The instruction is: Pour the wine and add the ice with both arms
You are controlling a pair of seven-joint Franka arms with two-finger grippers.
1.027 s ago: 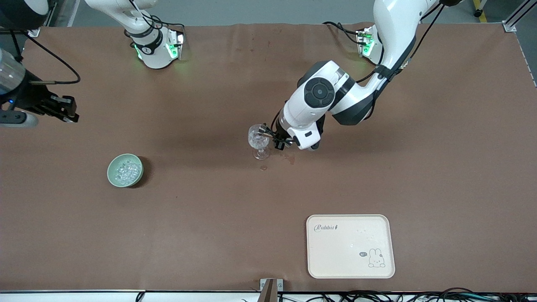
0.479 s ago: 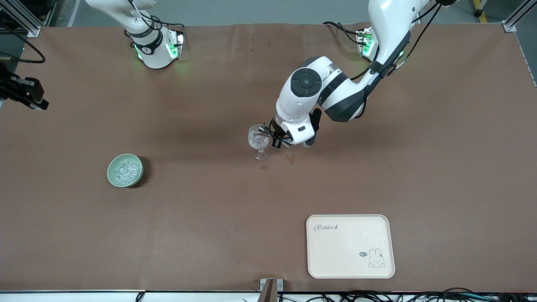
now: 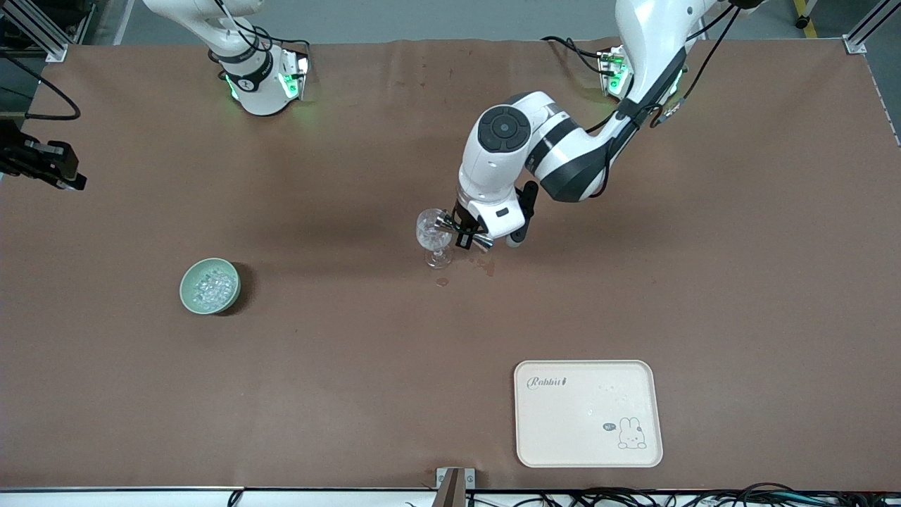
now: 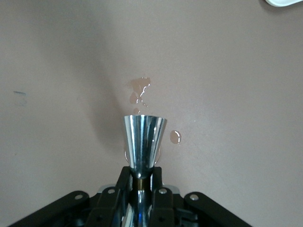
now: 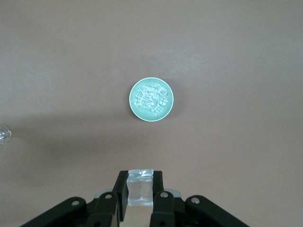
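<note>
A clear wine glass [image 3: 433, 234] stands mid-table. My left gripper [image 3: 468, 236] is beside its bowl and is shut on the waist of a steel jigger [image 3: 449, 225], whose open end lies at the glass's rim. In the left wrist view the jigger [image 4: 143, 137] sticks out from between the shut fingers [image 4: 124, 182]. The ice [image 3: 211, 287] is heaped in a green bowl [image 3: 184, 287] toward the right arm's end. My right gripper [image 3: 53, 170] is at that end's table edge, high over the bowl [image 5: 134, 108] and ice [image 5: 151, 98], and is shut on a clear glassy block [image 5: 140, 184].
A cream rabbit tray [image 3: 588, 413] lies near the front camera toward the left arm's end. Wet drops [image 3: 486, 266] mark the brown mat beside the glass's foot and also show in the left wrist view [image 4: 141, 87]. The right wrist view shows the glass's edge [image 5: 4, 134].
My right gripper has moved out toward the table's edge at the right arm's end. My left arm's wrist has swung round while the jigger stayed at the glass.
</note>
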